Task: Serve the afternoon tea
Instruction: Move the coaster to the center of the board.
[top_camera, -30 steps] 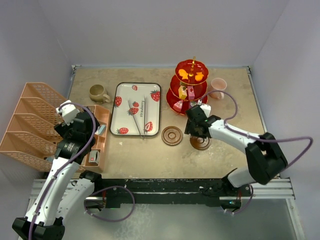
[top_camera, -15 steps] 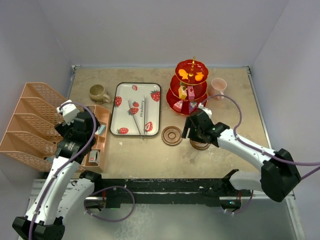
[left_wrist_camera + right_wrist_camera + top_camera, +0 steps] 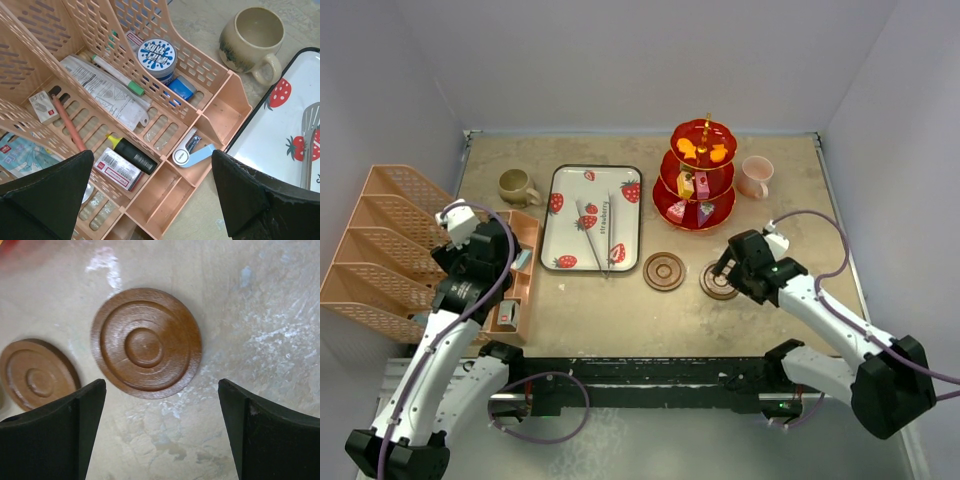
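Observation:
Two round brown coasters lie flat side by side on the table, one (image 3: 664,271) to the left and one (image 3: 718,282) to the right. My right gripper (image 3: 727,264) hangs open just above and behind the right coaster (image 3: 146,342), holding nothing; the other coaster (image 3: 37,372) shows at the left of that view. The red three-tier stand (image 3: 703,180) holds small sweets, and the pink mug (image 3: 756,177) stands to its right. The olive-brown mug (image 3: 517,186) stands at the back left. My left gripper (image 3: 498,250) is open and empty over the desk organizer (image 3: 150,115), with that mug (image 3: 252,37) beyond it.
A white strawberry tray (image 3: 568,235) with metal tweezers (image 3: 603,232) lies between the olive-brown mug and the stand. A peach file rack and organizer (image 3: 380,250) filled with stationery takes up the left side. Walls close in the back and both sides.
My right gripper opened wider and moved to the right and toward the front, over the right coaster. The left arm has not moved.

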Tool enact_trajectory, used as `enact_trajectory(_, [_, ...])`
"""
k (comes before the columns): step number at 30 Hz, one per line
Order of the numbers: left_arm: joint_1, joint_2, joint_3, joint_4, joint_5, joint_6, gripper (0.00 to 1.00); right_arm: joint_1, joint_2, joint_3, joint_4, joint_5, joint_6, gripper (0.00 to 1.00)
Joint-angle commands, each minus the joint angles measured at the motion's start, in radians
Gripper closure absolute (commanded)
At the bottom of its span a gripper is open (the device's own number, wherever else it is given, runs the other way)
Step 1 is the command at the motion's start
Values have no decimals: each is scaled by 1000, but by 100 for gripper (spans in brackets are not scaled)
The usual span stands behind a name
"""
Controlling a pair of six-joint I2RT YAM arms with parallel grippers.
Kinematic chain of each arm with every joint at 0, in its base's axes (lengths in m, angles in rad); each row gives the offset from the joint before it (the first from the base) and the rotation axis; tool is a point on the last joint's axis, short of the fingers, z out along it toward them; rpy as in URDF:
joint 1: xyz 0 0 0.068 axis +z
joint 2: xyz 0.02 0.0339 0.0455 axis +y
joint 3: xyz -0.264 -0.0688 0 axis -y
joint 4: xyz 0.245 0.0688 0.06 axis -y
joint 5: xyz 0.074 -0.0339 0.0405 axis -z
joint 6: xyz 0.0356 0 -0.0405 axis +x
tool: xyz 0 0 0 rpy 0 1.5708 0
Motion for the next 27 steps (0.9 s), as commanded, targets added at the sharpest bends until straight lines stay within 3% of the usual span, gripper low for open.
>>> enact_trajectory(1, [1,-24,23,25,-6,13,1,-15,26,-45,15,-34,42,5])
enact_trajectory(7, [0,-8,28,25,6,18,1,-15,17,-130,126,-112,76,7])
enact_trajectory(15, [0,-53,15,43,9,21,1,-16,113,-108,203,-159,25,8])
enact_trajectory(20, [1,-25,24,31,18,22,1,-15,145,-77,248,-114,-22,11])
enact_trajectory(23, [1,-28,25,30,15,20,1,-15,142,-37,180,-45,-14,13])
enact_trajectory(27, [0,-46,18,36,10,21,1,-15,91,-53,287,-65,-164,12])
